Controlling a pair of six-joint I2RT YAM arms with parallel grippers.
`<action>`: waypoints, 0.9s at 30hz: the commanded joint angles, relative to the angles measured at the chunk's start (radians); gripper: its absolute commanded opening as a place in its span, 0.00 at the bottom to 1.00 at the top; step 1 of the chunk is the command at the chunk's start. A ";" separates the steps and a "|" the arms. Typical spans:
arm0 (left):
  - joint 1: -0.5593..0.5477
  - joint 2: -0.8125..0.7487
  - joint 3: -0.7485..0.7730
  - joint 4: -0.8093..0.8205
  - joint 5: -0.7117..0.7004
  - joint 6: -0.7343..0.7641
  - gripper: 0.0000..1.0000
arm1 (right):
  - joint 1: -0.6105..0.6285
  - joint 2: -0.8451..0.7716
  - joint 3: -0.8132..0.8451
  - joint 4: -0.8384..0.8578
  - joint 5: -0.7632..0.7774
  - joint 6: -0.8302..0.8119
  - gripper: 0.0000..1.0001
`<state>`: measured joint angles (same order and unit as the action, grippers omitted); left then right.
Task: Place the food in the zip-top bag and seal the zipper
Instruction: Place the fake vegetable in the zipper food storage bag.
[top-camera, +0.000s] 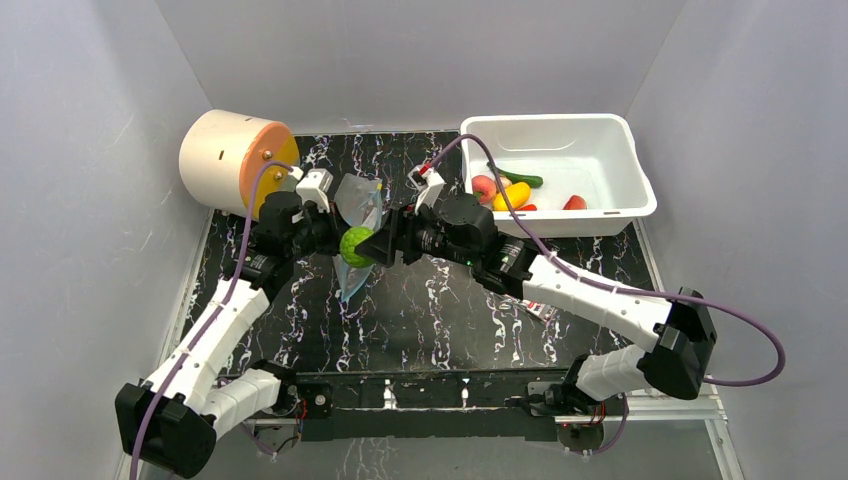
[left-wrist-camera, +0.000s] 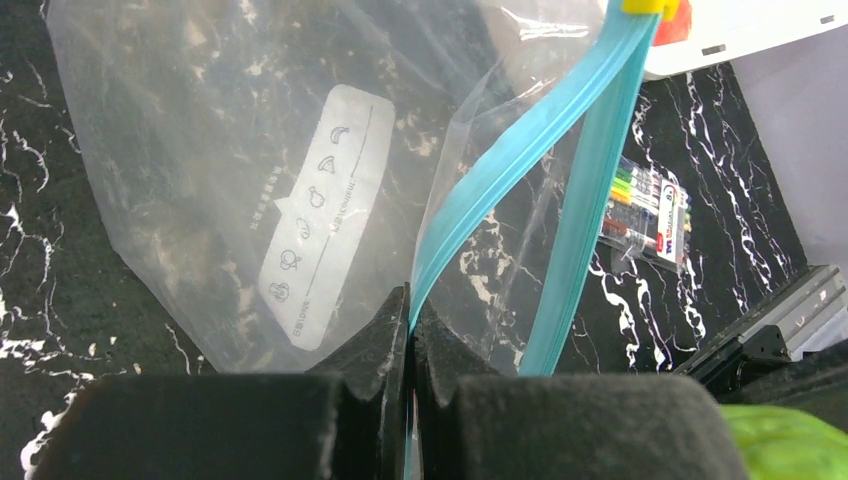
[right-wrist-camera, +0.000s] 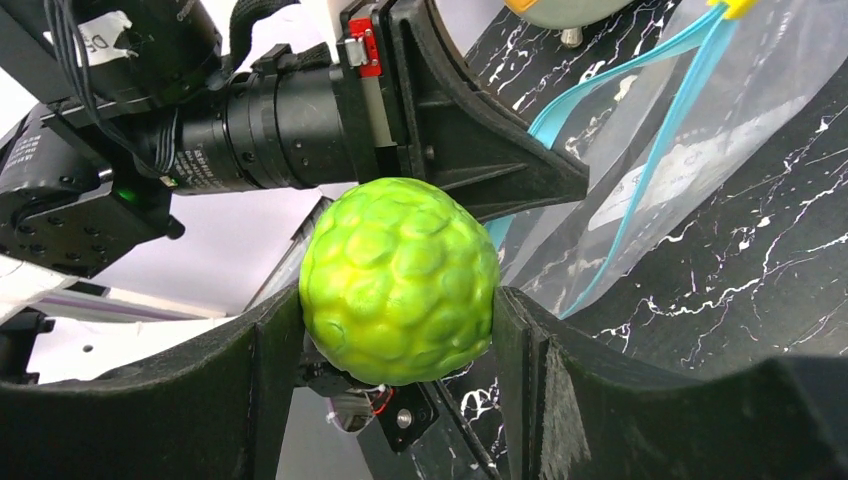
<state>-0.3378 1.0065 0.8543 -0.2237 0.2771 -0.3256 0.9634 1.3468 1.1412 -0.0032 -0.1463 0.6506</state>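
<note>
Jaws of the left gripper (left-wrist-camera: 411, 338) are pressed fully together on one lip of the teal zipper (left-wrist-camera: 520, 150). They hold the clear bag (left-wrist-camera: 200, 150) at the centre of the top view, with its two zipper strips spread apart. Just right of it, the right gripper (right-wrist-camera: 396, 330) is clamped around a bumpy green ball (right-wrist-camera: 398, 270), close beside the bag's mouth. More toy food (top-camera: 510, 190) lies in the white bin (top-camera: 640, 170) at the upper right.
</note>
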 joint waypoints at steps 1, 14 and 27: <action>-0.004 -0.046 0.048 -0.017 0.046 -0.019 0.00 | -0.001 0.024 0.059 0.067 0.092 0.030 0.34; -0.004 -0.093 0.057 -0.026 0.100 -0.045 0.00 | 0.000 0.051 0.014 0.049 0.241 0.004 0.33; -0.004 -0.095 0.074 -0.003 0.146 -0.078 0.00 | -0.001 0.106 0.032 -0.044 0.345 -0.001 0.40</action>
<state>-0.3317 0.9390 0.8845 -0.2626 0.3252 -0.3626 0.9646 1.4200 1.1454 -0.0292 0.1390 0.6624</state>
